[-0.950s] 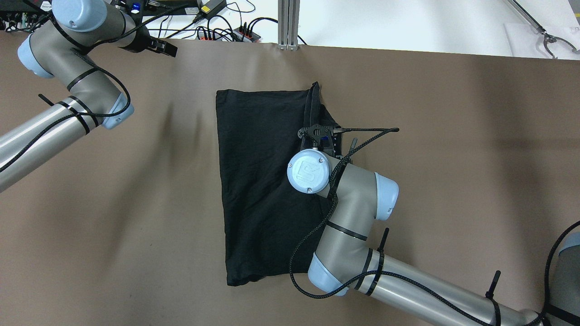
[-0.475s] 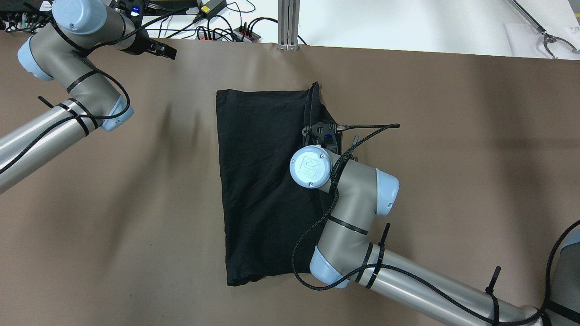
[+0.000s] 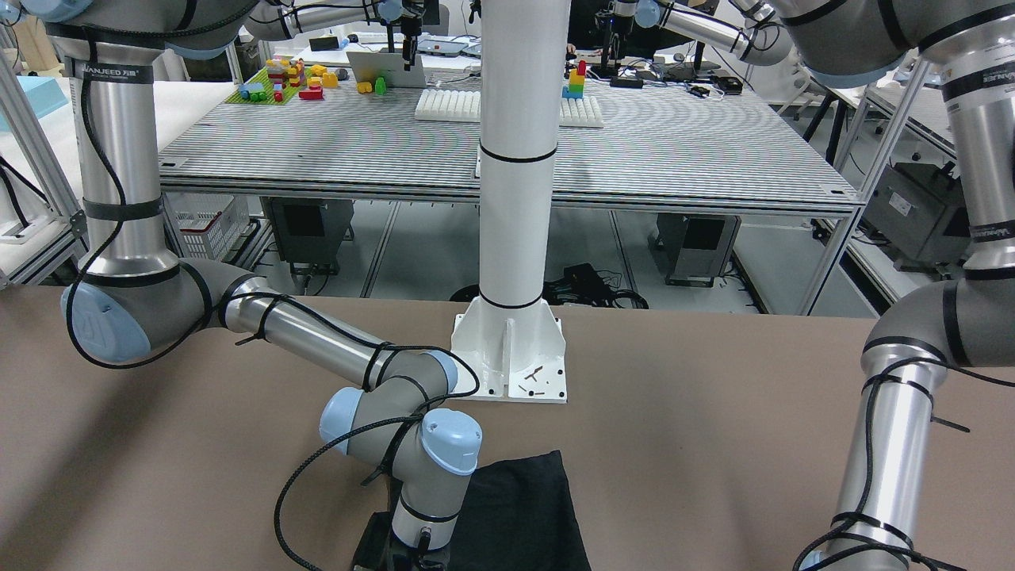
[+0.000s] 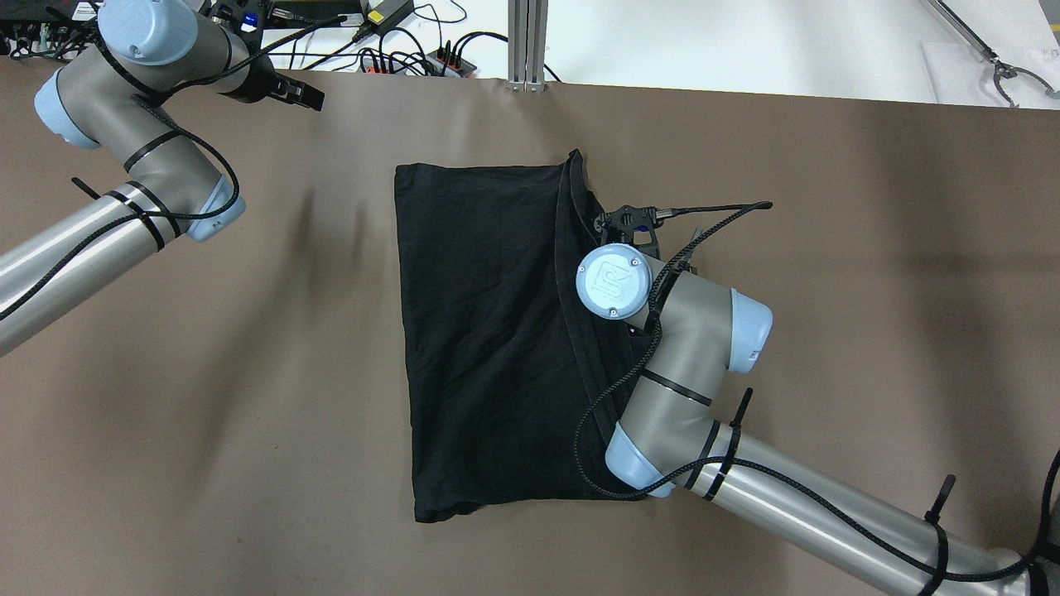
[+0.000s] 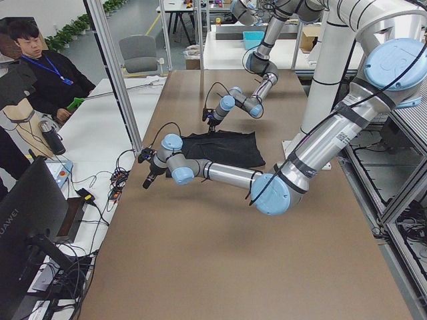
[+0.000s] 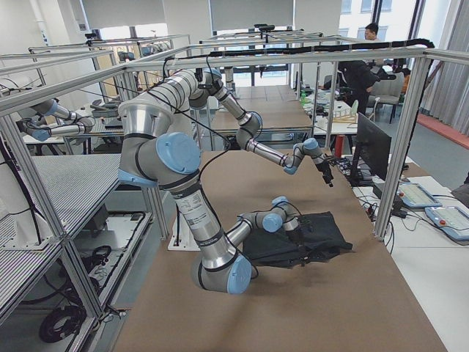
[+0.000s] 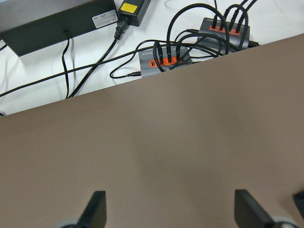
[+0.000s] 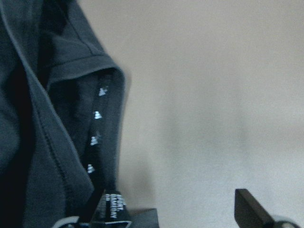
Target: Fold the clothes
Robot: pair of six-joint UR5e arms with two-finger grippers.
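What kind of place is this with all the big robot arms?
Probably a robotics lab. Grey robot arms with blue caps work at a long brown-covered table holding a black soft fabric piece, metal-framed benches stand around, and a person is beside a black computer monitor.

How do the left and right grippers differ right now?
Left gripper hangs over the table near the cables, far from the cloth; right gripper is at the cloth's edge. Left fingers frame only table; right fingers straddle hem and table. Both are open.
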